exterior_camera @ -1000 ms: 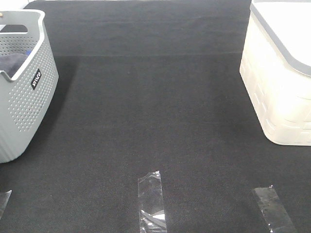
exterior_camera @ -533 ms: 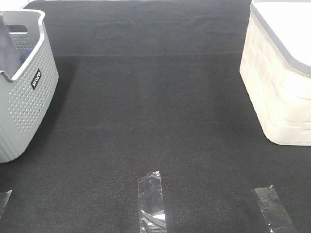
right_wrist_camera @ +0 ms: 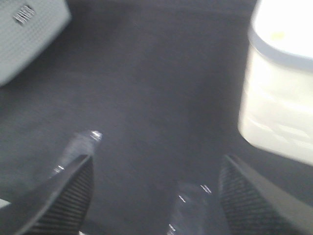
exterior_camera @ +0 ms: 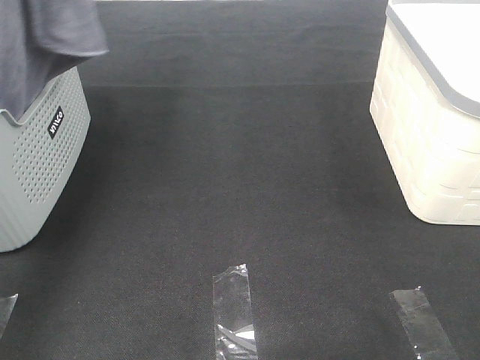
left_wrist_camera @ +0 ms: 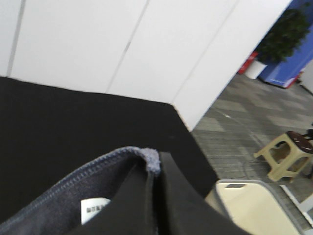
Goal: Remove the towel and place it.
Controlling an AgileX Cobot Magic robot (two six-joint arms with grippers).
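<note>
With left claw (left_wrist_camera: 154, 169) pinching the towel (exterior_camera: 41, 45) hem, right claw (right_wrist_camera: 156, 196) wide, I should lift it clear of the basket (exterior_camera: 41, 157) at the left edge.

The bench (exterior_camera: 240, 165) holds two baskets: one grey basket (exterior_camera: 41, 165) at its left edge and one cream basket (exterior_camera: 427, 150) at its right edge. There is one towel (exterior_camera: 45, 45), and three strips of clear tape lie along the near edge: a middle strip (exterior_camera: 234, 311), a right strip (exterior_camera: 424, 322) and a left strip (exterior_camera: 4, 311) cut off at the near left corner. Two grippers show, a left gripper (left_wrist_camera: 155, 176) and a right gripper (right_wrist_camera: 155, 164).
</note>
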